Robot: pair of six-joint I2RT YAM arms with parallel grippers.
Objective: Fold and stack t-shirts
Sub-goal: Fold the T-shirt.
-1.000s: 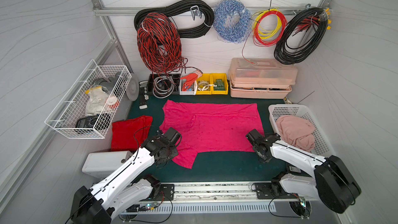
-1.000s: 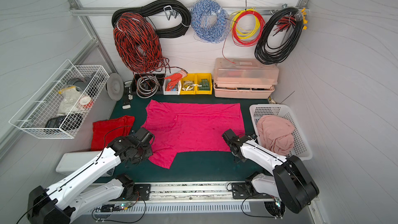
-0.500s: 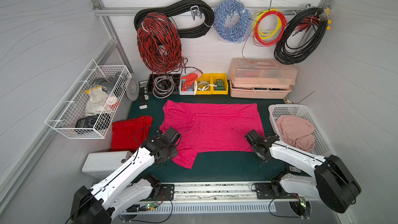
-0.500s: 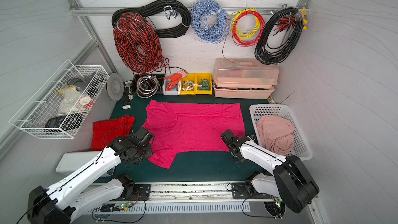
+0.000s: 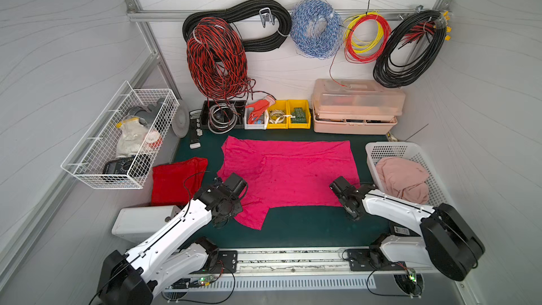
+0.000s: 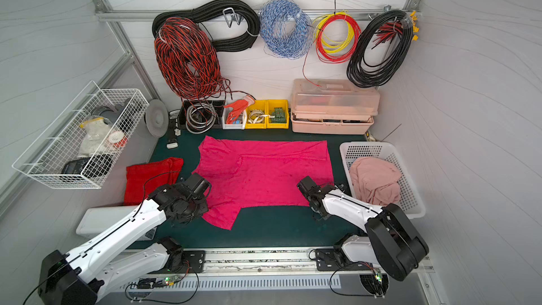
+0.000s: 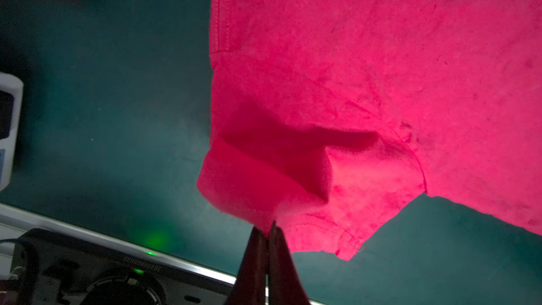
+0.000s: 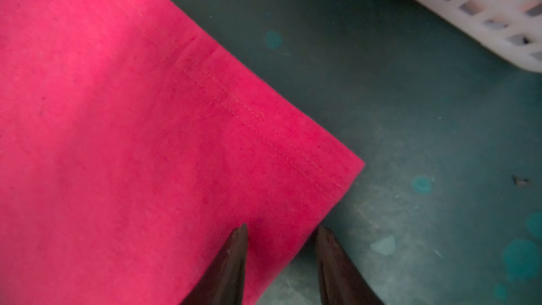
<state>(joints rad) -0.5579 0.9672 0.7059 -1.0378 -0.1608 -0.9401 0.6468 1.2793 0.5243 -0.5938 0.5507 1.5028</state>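
Note:
The magenta-pink t-shirt (image 5: pixel 293 171) (image 6: pixel 264 171) lies spread out on the green mat. My left gripper (image 7: pixel 268 227) is shut on a pinch of its cloth at the near left sleeve (image 7: pixel 264 189), which is lifted into a fold. My right gripper (image 8: pixel 281 230) is open at the shirt's near right hem corner (image 8: pixel 322 171). One fingertip (image 8: pixel 239 239) rests over the cloth and the other fingertip (image 8: pixel 325 239) is over the mat just off the edge. The deeper red t-shirt (image 5: pixel 176 180) (image 6: pixel 149 177) lies folded on the left of the mat.
A white plastic basket (image 5: pixel 381 149) holding pale pink cloth stands close to the right of the right gripper. A wire basket (image 5: pixel 117 142) hangs on the left wall. A toolbox (image 5: pixel 355 107) and parts bins (image 5: pixel 287 115) line the back. A white device (image 5: pixel 140 221) sits front left.
The right gripper has crept a little to the left onto the shirt's hem corner, its jaws narrowing slightly. The left arm has held still with its pinch of cloth.

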